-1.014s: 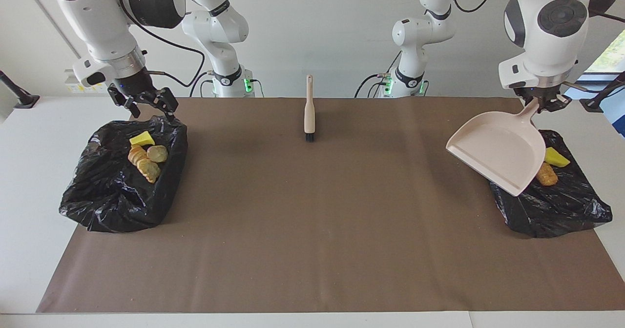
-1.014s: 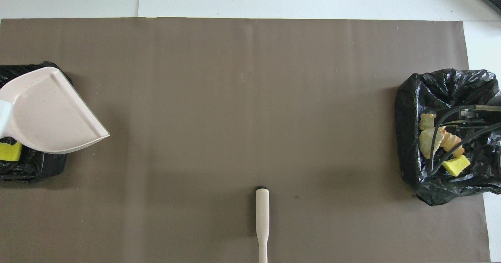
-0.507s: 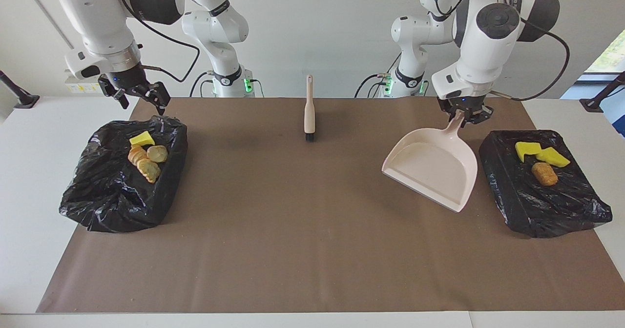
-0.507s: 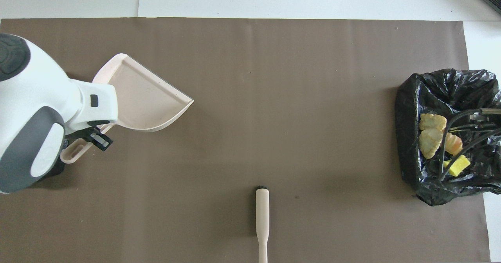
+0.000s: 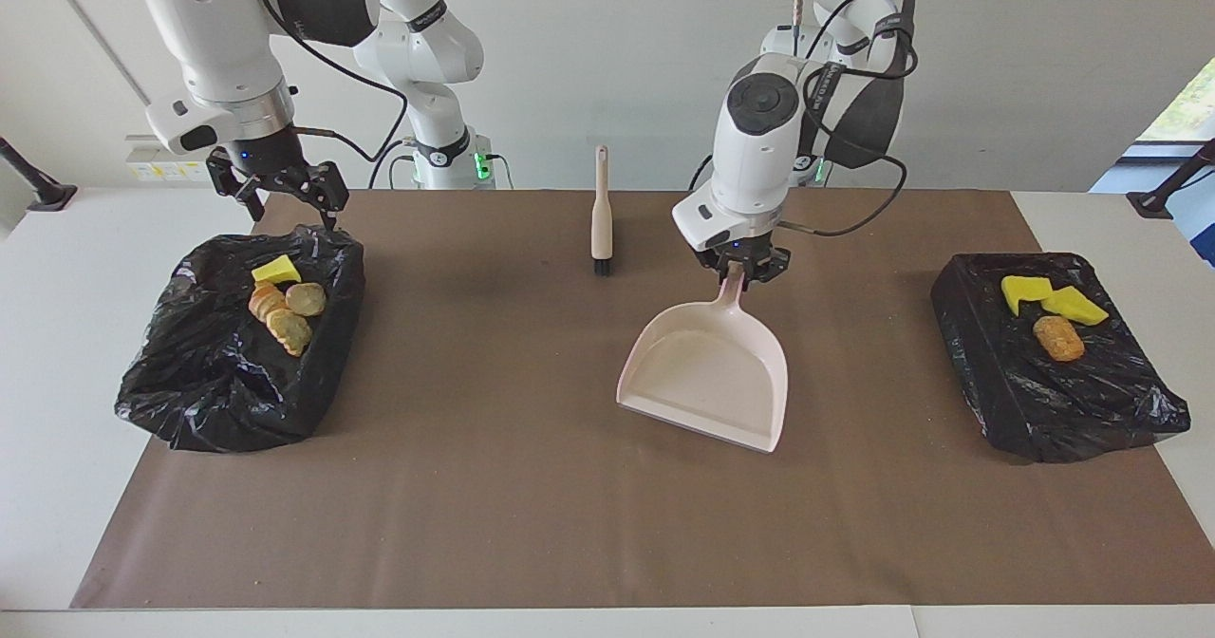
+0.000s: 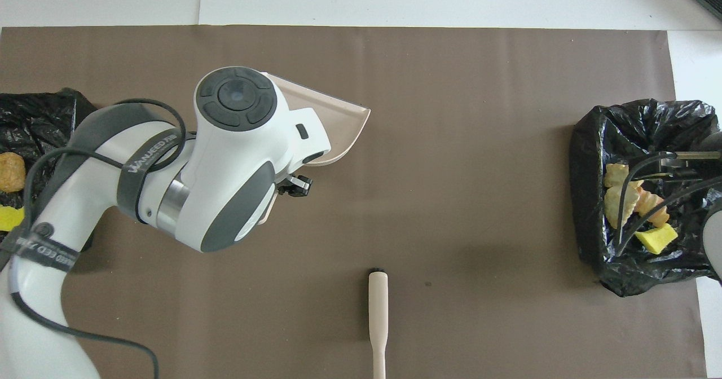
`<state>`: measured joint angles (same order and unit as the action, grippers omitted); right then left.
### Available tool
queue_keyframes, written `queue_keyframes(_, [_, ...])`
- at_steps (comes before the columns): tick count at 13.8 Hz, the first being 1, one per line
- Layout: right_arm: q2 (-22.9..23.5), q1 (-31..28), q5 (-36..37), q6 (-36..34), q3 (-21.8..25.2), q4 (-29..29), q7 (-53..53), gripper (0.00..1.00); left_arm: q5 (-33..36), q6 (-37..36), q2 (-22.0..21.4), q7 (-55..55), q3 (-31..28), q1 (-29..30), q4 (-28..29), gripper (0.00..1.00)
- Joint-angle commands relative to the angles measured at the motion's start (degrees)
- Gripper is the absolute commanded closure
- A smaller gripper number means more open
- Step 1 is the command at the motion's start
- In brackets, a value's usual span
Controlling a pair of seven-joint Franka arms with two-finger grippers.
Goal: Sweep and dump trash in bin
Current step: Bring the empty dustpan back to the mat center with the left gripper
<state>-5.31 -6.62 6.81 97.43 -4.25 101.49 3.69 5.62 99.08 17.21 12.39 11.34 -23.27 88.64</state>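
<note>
Clamped on the dustpan's [image 5: 707,377] handle, the left gripper [image 5: 741,270] hangs from a bent arm over the brown mat [image 5: 532,486], pan mouth turned away from the robots. In the overhead view that arm hides most of the pan; the facing view shows it whole and bare inside. Beside the dustpan, nearer the robots, lies the brush [image 5: 600,211]. Trash sits in two black bags: yellow sponge chunks [image 5: 1049,296] and a brown lump [image 5: 1057,338] toward the left arm's end, more scraps [image 5: 285,306] toward the right arm's end. Over that second bag's [image 5: 237,372] rim the right gripper [image 5: 285,194] hovers, jaws spread.
</note>
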Motion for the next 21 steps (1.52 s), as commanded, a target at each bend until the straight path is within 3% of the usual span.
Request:
queue_keyframes(1, [1.35, -1.12, -1.89, -0.39, -0.23, -2.87, -0.61, 0.0, -0.87, 2.41, 8.18, 10.15, -1.4, -4.93, -8.91, 1.0])
queue_keyframes(3, [1.62, -1.38, -4.96, -0.4, 0.03, -4.1, 1.22, 0.0, -0.87, 4.45, 8.89, 13.0, -1.32, -6.25, -8.75, 1.0])
queue_keyframes(6, [1.62, -1.21, -4.62, -0.13, -0.05, -4.89, 1.85, 0.0, -0.44, 6.65, 11.96, 18.18, -1.67, -9.68, -9.01, 1.0])
queue_keyframes(10, [1.79, -0.16, -4.53, -0.13, 0.38, -5.34, 1.67, 0.0, -0.61, 9.37, 12.41, 18.89, -1.67, -9.87, -8.22, 1.0])
queue_keyframes(13, [1.88, 10.27, -5.22, -0.57, 10.99, -5.77, 1.59, 0.0, -0.6, 13.24, 15.4, 20.65, -1.67, -9.96, -7.61, 1.0])
queue_keyframes(14, [1.71, 10.74, -5.75, -0.57, 12.76, -5.78, 1.59, 0.0, -0.7, 13.5, 15.4, 21.18, -1.67, -10.04, -7.6, 1.0])
queue_keyframes(16, [1.79, 10.4, -5.67, -1.09, 12.69, -7.78, 1.59, 0.0, -0.61, 13.77, 15.57, 24.16, -1.67, -10.04, -7.16, 1.0])
queue_keyframes(19, [3.29, 9.96, -5.76, -7.93, 11.55, -12.0, 1.76, 0.0, -0.17, 13.6, 16.19, 24.87, -1.75, -10.04, -7.16, 1.0])
queue_keyframes(21, [2.68, 8.65, -8.46, -8.22, 11.55, -11.84, 1.67, 0.0, 0.27, 13.6, 16.28, 25.57, -1.76, -10.04, -7.43, 1.0])
